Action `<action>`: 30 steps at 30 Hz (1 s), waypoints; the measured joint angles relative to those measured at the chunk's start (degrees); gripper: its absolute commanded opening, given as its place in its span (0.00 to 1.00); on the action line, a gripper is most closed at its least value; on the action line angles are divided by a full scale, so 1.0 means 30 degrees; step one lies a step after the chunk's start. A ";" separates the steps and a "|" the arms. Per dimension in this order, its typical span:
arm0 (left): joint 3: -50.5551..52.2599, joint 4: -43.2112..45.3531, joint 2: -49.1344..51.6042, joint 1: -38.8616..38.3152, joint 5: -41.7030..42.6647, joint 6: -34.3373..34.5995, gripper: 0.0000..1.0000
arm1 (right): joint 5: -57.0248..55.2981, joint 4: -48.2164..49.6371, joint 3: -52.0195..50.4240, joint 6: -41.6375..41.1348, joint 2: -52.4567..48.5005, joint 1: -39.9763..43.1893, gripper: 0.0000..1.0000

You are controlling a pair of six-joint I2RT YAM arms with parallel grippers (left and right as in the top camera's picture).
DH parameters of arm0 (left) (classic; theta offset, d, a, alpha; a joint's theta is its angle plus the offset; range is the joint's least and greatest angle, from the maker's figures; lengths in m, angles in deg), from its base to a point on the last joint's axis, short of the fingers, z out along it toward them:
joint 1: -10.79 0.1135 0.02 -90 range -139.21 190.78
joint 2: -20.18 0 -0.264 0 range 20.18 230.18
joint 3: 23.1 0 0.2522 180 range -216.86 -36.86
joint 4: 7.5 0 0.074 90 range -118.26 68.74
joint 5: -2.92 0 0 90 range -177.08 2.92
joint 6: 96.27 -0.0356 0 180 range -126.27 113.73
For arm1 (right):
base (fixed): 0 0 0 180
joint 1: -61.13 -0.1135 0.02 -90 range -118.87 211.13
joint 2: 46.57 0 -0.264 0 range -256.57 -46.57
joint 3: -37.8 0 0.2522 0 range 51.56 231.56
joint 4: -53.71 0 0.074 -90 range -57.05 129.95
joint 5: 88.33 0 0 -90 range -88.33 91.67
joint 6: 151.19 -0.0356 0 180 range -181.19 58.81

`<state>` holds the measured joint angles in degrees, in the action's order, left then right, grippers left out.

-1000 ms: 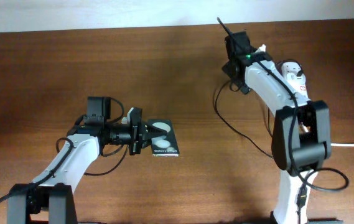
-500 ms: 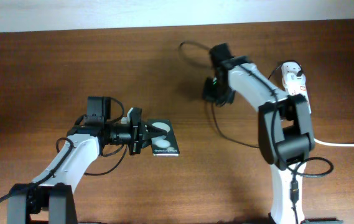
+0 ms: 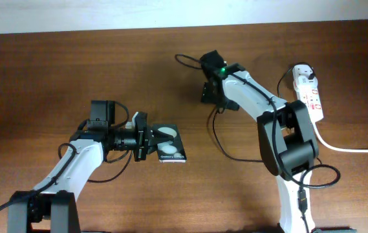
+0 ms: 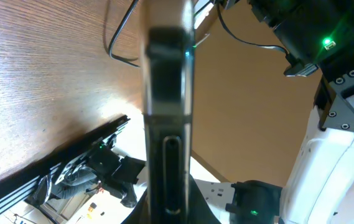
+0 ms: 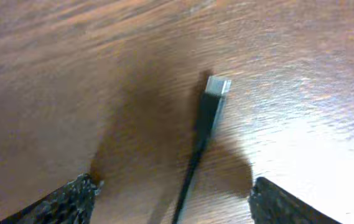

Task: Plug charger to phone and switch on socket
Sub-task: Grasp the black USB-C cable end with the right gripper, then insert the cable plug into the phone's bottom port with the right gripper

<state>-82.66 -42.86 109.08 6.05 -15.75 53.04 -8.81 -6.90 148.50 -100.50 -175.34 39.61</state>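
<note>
The phone (image 3: 171,144), a black slab with two white spots, is held up over mid table. My left gripper (image 3: 146,144) is shut on its left edge. In the left wrist view the phone (image 4: 167,112) shows edge-on between the fingers. The charger's black cable (image 3: 217,133) runs from beneath my right gripper (image 3: 211,92) and trails toward the right arm's base. In the right wrist view the connector tip (image 5: 217,85) lies just over the wood. The cable runs back between the fingers of my right gripper (image 5: 183,202), which are wide apart and do not touch it. The socket (image 3: 308,96) lies at the far right.
The socket's thick white cord (image 3: 355,150) runs off the right edge. The right arm's base (image 3: 321,232) stands at the front right. The table's back edge meets a white wall (image 3: 106,13).
My right arm has swung from the back right, near the socket, leftward toward mid table, and the black cable has moved with it. The left arm and the phone have not moved.
</note>
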 measured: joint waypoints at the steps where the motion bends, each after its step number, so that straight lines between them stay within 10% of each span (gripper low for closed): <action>1: 0.0000 -0.0007 0.0000 0.0000 0.0000 0.0000 0.00 | -0.0080 0.0022 -0.0007 -0.0277 0.0000 0.0015 0.49; 5: 0.0000 -0.0007 0.0000 0.0000 0.0000 0.0000 0.00 | -0.0226 -0.0073 -0.0036 -0.0583 -0.0007 0.0015 0.04; 12: 0.0000 0.0189 0.0000 0.0000 0.0000 -0.0109 0.00 | 0.2215 -0.3628 -0.0153 0.1056 0.1107 0.0131 0.04; 20: 0.0073 0.7490 0.0051 0.0015 0.1115 -0.1377 0.00 | 1.1030 -1.2203 -0.0146 0.7533 1.2925 0.1064 0.04; 30: 0.0124 1.4753 0.0138 0.0015 -0.0474 0.6608 0.00 | 1.1322 -0.7883 -0.3315 0.5173 1.6109 -0.7453 0.04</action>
<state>-82.29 1.40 109.49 6.10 -17.17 72.86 25.16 -30.55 138.56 -84.99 -127.02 17.25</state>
